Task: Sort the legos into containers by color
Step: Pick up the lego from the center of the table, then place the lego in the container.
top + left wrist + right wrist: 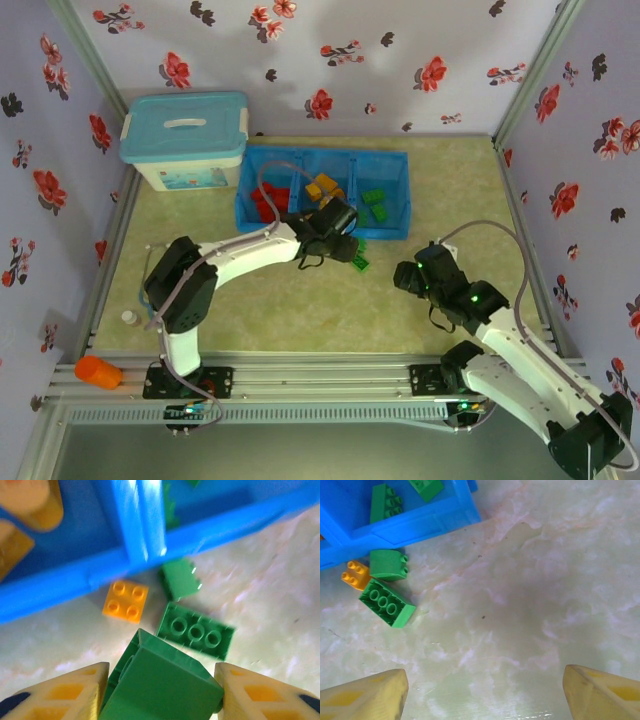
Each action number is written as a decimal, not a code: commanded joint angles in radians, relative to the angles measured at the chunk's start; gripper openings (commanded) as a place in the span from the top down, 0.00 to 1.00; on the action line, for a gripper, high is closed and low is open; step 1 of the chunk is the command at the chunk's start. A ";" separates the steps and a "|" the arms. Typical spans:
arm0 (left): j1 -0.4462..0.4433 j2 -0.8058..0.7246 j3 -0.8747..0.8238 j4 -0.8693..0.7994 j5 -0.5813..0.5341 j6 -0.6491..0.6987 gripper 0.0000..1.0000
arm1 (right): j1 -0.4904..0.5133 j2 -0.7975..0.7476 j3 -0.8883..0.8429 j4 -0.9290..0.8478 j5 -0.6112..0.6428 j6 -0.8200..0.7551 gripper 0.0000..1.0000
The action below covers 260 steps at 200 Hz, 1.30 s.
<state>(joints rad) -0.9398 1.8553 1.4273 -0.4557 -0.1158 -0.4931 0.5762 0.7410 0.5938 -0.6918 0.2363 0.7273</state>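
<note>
- Step in hand: L pincer (161,696) is clamped on a green studded plastic brick (155,670). It holds it just above the pale marbled bench (530,580), near the front wall of the low bright-blue plastic divider tray (395,232).
- Next, as I judge it: lift over the front wall, go to the right-hand compartment (388,188) w/ the other greens, then release. Needs clearance over rim + divider.
- R pincer (485,695) is spread wide and empty over bare bench, well apart from the bricks.
- Loose on the bench, just beside the tray front:
  - small orange four-stud brick (126,601)
  - long green brick showing three rings (196,630)
  - rounded green brick (180,578), closest to the wall
- Hard to make out:
  - Held brick is cut off at the frame's bottom, so full shape is unclear.
  - L wrist view is blurred.
  - From above, L arm + cable cover part of the tray, so can't count the reds.
</note>
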 commanded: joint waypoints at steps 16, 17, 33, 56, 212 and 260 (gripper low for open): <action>0.003 0.043 0.168 -0.093 -0.014 0.060 0.57 | 0.004 -0.052 -0.051 -0.035 0.016 0.059 0.19; 0.003 0.045 0.173 -0.094 -0.013 0.060 0.57 | 0.004 -0.053 -0.052 -0.035 0.017 0.059 0.19; 0.002 0.082 0.245 -0.110 -0.004 0.076 0.57 | 0.003 -0.074 -0.063 -0.041 0.007 0.056 0.19; 0.009 0.164 0.376 -0.154 0.000 0.094 0.57 | 0.005 -0.095 -0.066 -0.067 0.007 0.048 0.19; 0.065 0.448 0.956 -0.388 0.052 0.134 0.23 | 0.005 -0.067 -0.019 -0.053 -0.042 0.008 0.20; 0.040 0.113 0.560 -0.209 0.039 0.123 0.20 | 0.019 0.028 0.004 0.011 -0.087 -0.015 0.19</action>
<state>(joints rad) -0.8871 2.1586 2.1113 -0.7498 -0.0772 -0.3805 0.5789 0.7277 0.5598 -0.7219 0.1791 0.7403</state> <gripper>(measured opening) 0.800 0.805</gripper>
